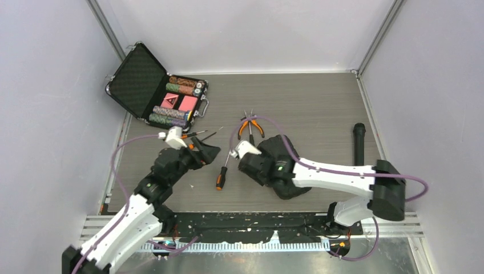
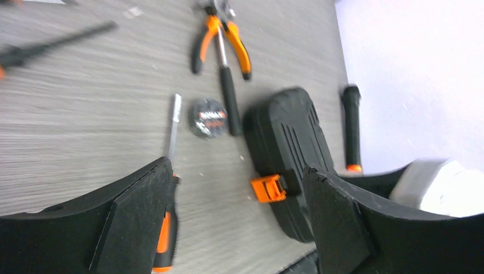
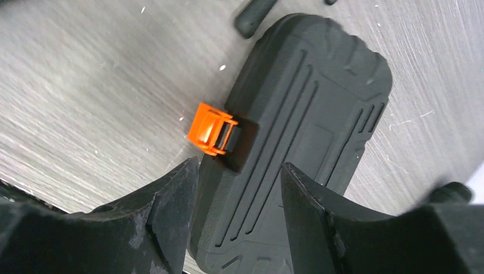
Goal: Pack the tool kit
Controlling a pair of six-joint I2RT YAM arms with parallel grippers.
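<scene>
The tool kit (image 1: 278,142) lies shut on the table, a black ribbed case (image 3: 308,114) with its orange latch (image 3: 212,128) open. My right gripper (image 3: 240,211) is open just above the case's near end, empty; in the top view (image 1: 249,165) it hides part of the case. My left gripper (image 2: 237,222) is open and empty, left of the case (image 2: 285,154). An orange-and-black screwdriver (image 2: 166,228) lies by its left finger. The orange pliers (image 2: 222,40) lie beyond.
An open poker-chip briefcase (image 1: 137,80) stands at the back left. A round black tape measure (image 2: 208,117) lies by the pliers. A black handle (image 1: 358,142) lies at the right. Small screwdrivers (image 1: 197,134) lie near the briefcase. Walls enclose three sides.
</scene>
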